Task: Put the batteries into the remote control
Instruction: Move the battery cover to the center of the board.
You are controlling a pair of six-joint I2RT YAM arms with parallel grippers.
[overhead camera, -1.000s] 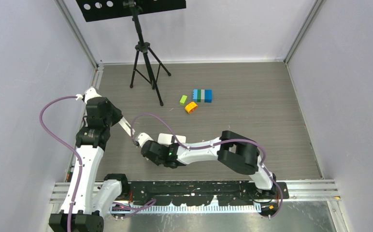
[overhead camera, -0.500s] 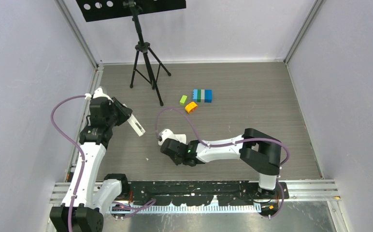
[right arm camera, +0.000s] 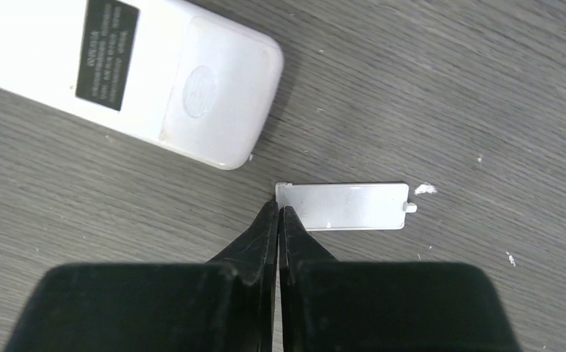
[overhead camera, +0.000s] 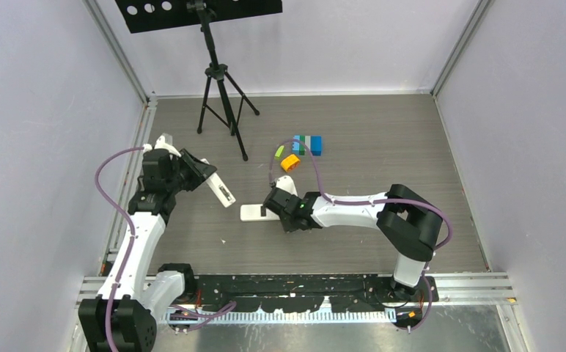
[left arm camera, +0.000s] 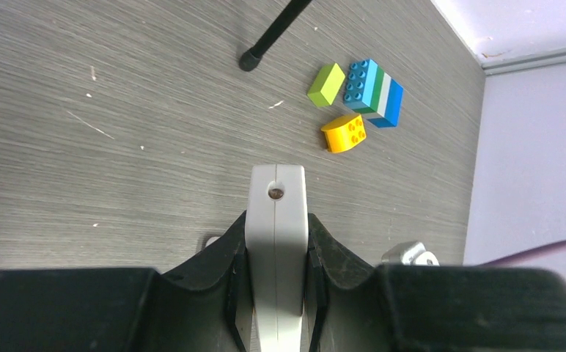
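Two remotes show from above: our left gripper (overhead camera: 208, 178) holds a slim grey remote (overhead camera: 222, 193), while our right gripper (overhead camera: 274, 209) sits at the end of a white remote (overhead camera: 253, 213) lying flat on the table (overhead camera: 383, 169). From the left wrist we see the jaws clamped on the grey remote's sides, with toy blocks (left arm camera: 372, 93) well beyond. From the right wrist, the fingers are pressed together and empty, tips at the corner of a loose battery cover (right arm camera: 346, 207). With no batteries visible anywhere, we judge loading not yet begun.

Grey wood-grain floor (overhead camera: 397, 147), lilac walls (overhead camera: 38, 110)
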